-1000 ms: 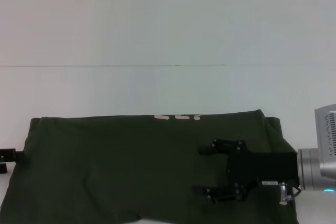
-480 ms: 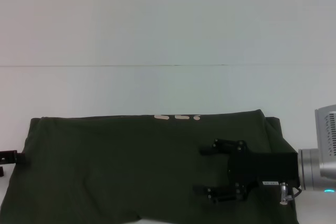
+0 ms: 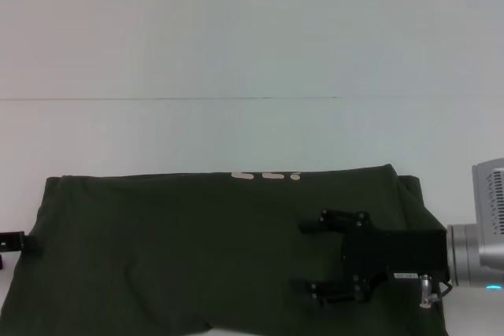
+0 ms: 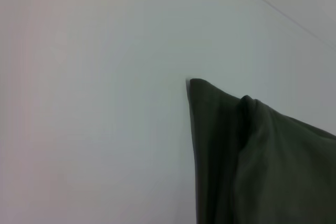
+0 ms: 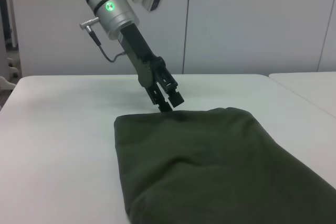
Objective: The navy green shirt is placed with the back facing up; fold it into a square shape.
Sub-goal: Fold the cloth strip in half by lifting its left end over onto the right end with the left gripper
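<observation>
Olive navy green shirt (image 3: 197,249) near edge cut off; right gripper (image 3: 311,257) jaws apart.

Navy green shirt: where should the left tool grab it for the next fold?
Probably the left side edge of the navy green shirt, coming in from the left along the table. The left tool sits at that edge, and the cloth lies flat with stacked layers there.

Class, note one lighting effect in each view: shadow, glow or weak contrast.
Head view: the black right gripper barely shows against the navy green shirt. Left wrist view: shadow darkens the shirt's fold. Right wrist view: a green light glows on the left arm.
</observation>
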Tool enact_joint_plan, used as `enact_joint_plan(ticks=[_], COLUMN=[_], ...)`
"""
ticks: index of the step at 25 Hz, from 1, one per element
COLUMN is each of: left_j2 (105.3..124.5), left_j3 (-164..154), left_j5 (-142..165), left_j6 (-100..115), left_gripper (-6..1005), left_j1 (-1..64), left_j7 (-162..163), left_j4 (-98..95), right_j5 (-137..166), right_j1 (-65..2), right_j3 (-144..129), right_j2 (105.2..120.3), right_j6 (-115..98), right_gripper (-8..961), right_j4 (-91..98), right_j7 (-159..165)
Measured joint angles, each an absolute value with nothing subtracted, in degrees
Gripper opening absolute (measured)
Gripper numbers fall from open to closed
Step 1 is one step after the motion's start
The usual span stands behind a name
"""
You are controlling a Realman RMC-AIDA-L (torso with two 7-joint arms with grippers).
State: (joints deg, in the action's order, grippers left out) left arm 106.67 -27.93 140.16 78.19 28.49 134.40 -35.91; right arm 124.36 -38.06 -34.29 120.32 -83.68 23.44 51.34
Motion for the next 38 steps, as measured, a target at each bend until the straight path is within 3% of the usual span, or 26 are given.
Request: enact_joint_plan(ticks=[21,38], left_j2=[105.42,105.99], left_j3=[-28.0,-28.1], left_j5=[147.1,147.1], left_j6=[80.7,80.3], left_gripper=[864,863], left_j1=[30.9,31.1], left_j7=[134.8,134.4], left_j4=[-35.9,-35.3], right_j5=[124.5,124.6], right_j1=[-38.3,-38.1], right_j3=[-34.8,-34.8], right_j2=[120.31,120.31], right_j6=[-83.0,-83.0], right_gripper=[901,901], right_j4=[22.9,22.8], right_j7=[51.9,51.9])
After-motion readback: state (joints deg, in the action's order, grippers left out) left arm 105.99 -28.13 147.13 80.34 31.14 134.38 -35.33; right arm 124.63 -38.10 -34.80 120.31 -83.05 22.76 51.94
